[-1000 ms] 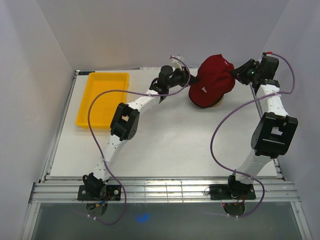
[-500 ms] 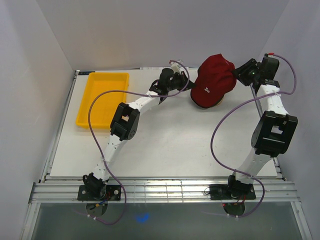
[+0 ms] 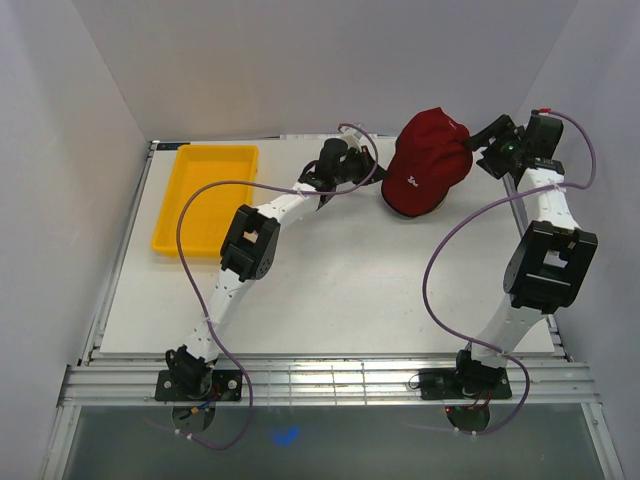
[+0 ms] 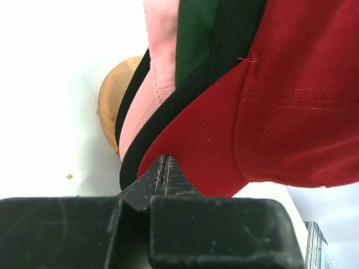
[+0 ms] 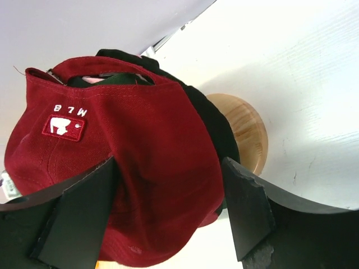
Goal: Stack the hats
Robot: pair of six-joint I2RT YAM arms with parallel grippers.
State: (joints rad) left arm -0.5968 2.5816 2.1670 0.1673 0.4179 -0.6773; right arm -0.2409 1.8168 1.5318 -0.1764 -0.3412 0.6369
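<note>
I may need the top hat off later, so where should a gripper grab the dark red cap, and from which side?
Likely its brim, from the left arm's side. The dark red cap is the top one, and its brim juts out there as a thin free edge, good for a pinch. The rounded crown is wide; the open right gripper can't span it.

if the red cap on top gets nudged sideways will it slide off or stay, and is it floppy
Probably floppy: the red cap is soft fabric, its crown rumpled. It likely slides easily, since it only rests over the black-and-green cap and pink cap. The stack may wobble on the rounded wooden stand.
</note>
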